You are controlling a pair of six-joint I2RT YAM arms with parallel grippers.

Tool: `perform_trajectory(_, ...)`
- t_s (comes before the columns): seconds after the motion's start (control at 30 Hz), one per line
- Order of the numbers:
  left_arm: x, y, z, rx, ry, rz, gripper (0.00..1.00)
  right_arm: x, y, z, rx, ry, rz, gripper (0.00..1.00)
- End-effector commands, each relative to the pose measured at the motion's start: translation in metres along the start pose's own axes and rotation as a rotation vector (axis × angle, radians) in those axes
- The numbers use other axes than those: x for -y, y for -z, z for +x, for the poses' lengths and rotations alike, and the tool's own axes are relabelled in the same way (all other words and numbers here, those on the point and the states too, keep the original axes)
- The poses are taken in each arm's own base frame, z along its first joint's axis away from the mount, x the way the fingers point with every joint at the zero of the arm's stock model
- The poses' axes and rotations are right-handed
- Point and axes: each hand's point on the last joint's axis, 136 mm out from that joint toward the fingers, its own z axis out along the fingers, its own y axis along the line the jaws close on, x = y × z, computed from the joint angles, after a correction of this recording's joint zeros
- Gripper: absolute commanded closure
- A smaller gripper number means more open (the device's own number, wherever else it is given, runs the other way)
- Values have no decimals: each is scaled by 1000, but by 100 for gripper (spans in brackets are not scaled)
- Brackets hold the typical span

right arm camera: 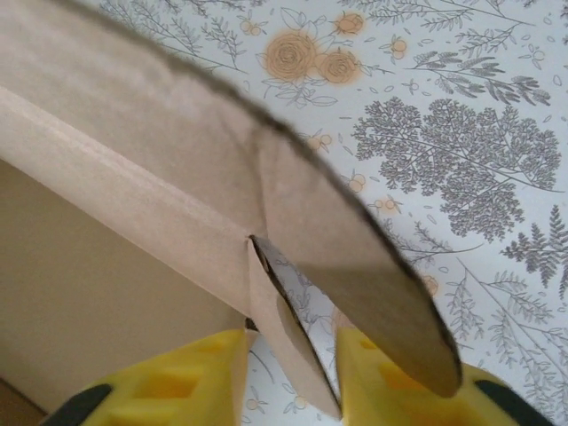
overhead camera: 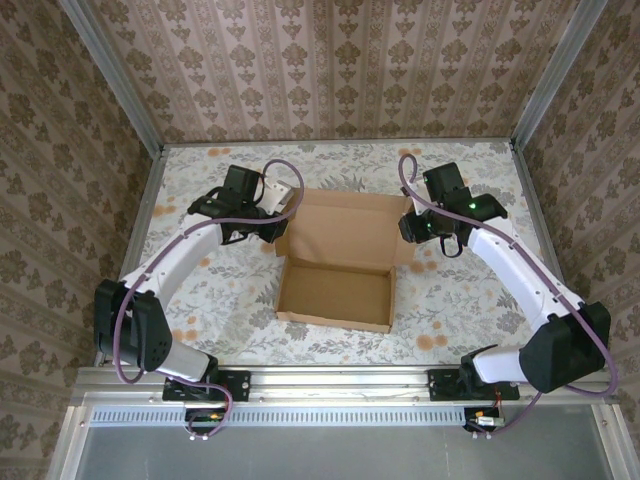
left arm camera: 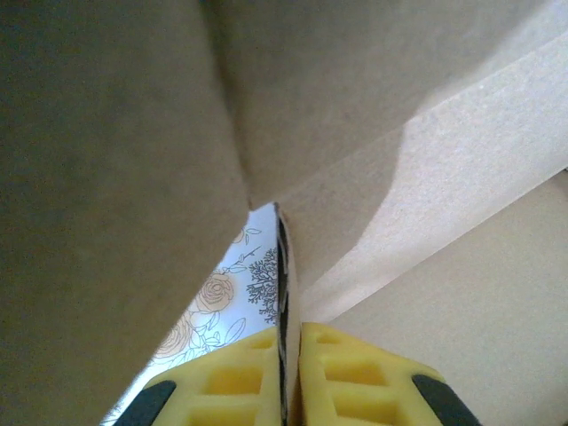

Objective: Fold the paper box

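Note:
The paper box (overhead camera: 335, 297) lies in the middle of the table as an open brown tray, with its lid panel (overhead camera: 345, 222) raised behind it. My left gripper (overhead camera: 272, 233) is at the box's back left corner. In the left wrist view the yellow fingers (left arm camera: 240, 382) are shut on a thin cardboard edge (left arm camera: 286, 266) of the box. My right gripper (overhead camera: 410, 232) is at the back right corner. In the right wrist view its jaws stand open (right arm camera: 293, 382) around a narrow side tab (right arm camera: 288, 346), with table showing between the tab and the right finger (right arm camera: 390, 386). A rounded flap (right arm camera: 355, 266) hangs over that finger.
The floral tablecloth (overhead camera: 470, 290) surrounds the box, with free room in front of it and on both sides. Patterned walls and metal posts (overhead camera: 140, 180) fence the table. Both arm bases are bolted to the near rail (overhead camera: 340, 385).

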Motion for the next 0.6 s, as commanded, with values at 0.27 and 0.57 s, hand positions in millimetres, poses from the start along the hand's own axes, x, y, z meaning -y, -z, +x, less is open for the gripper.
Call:
perform_trajectory(0.27,19,17,-12,52,66,-5,90,-22,10,4,0,-76,-110,83)
perform_trajectory(0.57,21,14,-8,42,75,-20,90,-14,-4,8,-57,-165,-64,78)
